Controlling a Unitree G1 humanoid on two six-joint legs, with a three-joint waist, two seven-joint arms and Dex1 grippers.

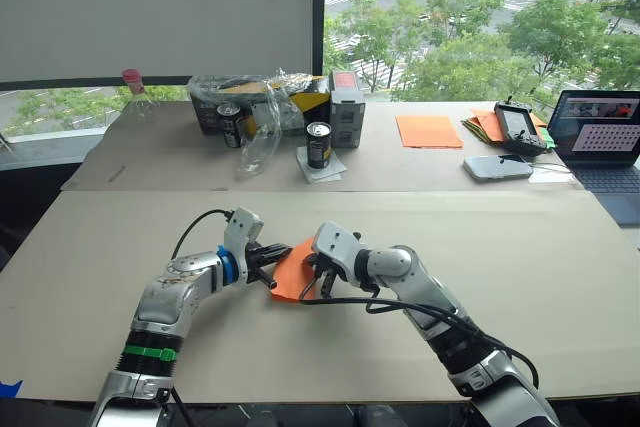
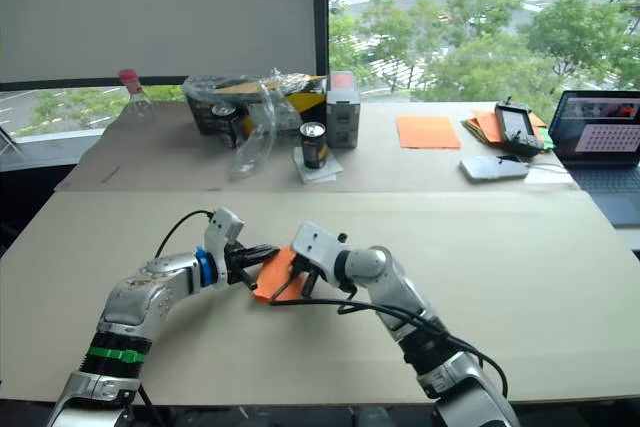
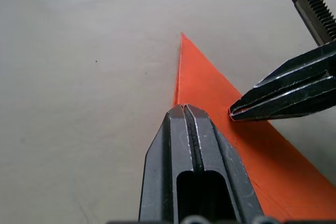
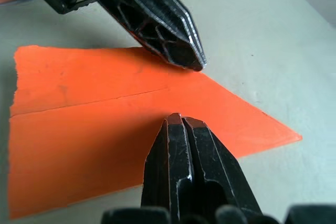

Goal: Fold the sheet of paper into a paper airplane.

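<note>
Beyond, cans (image 1: 318,144) and laptop (image 1: 603,137); both clenched grippers (image 1: 272,267) (image 1: 318,277) press the paper airplane (image 1: 293,272)

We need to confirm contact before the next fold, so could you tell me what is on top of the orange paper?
Both grippers' closed tips rest on the paper airplane: the left gripper and the right gripper. The paper beneath the tips is covered.

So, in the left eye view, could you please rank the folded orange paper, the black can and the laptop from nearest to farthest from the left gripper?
1. Folded orange paper, under the left gripper.
2. Black can, beyond, mid-table.
3. Laptop, far right edge.
</note>
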